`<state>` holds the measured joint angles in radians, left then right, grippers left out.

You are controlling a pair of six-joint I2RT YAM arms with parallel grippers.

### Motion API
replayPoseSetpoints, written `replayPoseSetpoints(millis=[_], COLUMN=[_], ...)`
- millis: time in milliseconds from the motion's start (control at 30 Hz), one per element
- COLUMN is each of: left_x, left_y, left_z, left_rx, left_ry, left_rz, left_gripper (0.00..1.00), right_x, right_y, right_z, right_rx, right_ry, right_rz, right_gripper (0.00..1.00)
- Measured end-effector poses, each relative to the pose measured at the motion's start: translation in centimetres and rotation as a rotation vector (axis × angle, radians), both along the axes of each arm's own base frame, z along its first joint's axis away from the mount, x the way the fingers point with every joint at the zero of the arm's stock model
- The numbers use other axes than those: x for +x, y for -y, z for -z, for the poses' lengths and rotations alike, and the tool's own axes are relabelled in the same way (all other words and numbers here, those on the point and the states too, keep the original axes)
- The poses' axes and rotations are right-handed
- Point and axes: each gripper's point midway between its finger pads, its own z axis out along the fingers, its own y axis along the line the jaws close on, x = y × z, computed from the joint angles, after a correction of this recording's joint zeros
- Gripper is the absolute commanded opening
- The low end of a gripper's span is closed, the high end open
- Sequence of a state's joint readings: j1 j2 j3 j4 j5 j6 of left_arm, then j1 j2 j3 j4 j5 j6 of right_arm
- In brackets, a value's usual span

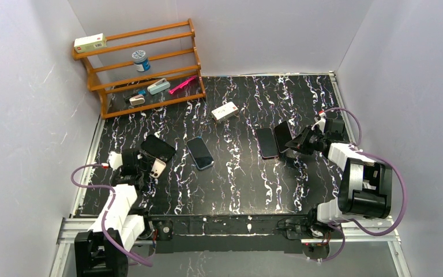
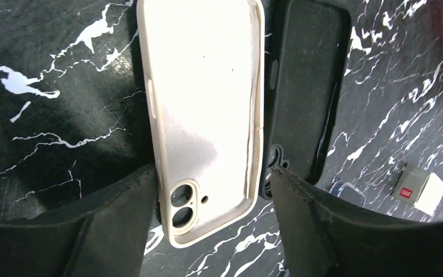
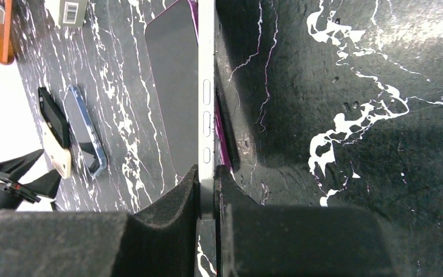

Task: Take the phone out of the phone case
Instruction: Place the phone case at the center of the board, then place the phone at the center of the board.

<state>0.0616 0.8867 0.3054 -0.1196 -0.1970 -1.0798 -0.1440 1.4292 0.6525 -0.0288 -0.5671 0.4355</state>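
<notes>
My right gripper (image 1: 296,141) (image 3: 207,190) is shut on the silver edge of a dark phone (image 1: 282,135) (image 3: 206,109), which stands tilted up on its long side. A thin magenta strip runs along the phone's right side. A second dark phone with a purple rim (image 1: 266,142) (image 3: 173,86) lies flat beside it. My left gripper (image 1: 144,168) (image 2: 213,196) is open, its fingers on either side of the camera end of an empty beige case (image 1: 158,168) (image 2: 205,104). An empty black case (image 1: 159,148) (image 2: 308,86) lies next to the beige one.
A blue-rimmed phone (image 1: 199,153) (image 3: 85,130) lies face up mid-table. A small white box (image 1: 225,110) (image 2: 420,187) lies further back. A wooden rack (image 1: 141,63) with small items stands at the back left. White walls close in both sides.
</notes>
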Motion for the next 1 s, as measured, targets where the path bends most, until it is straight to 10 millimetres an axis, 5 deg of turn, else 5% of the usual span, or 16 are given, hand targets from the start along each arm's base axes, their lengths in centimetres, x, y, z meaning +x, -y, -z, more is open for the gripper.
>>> replayPoseSetpoints(millis=[267, 500, 1000], left_x=[-1.7, -3.4, -1.0], left_y=[-1.1, -1.4, 0.6], left_z=[-0.1, -0.5, -9.6], left_rx=[0.064, 0.111, 0.207], left_ry=[-0.12, -0.236, -0.021], left_rz=[-0.017, 0.035, 0.34], left_gripper=[0.95, 0.98, 0.98], right_x=[-0.2, -0.6, -2.6], right_y=[-0.2, -0.4, 1.1], right_z=[0.3, 0.9, 3.3], right_rx=[0.0, 0.006, -0.091], right_ry=[0.0, -0.021, -0.151], right_rz=[-0.037, -0.059, -0.011], right_gripper=[0.11, 0.25, 0.58])
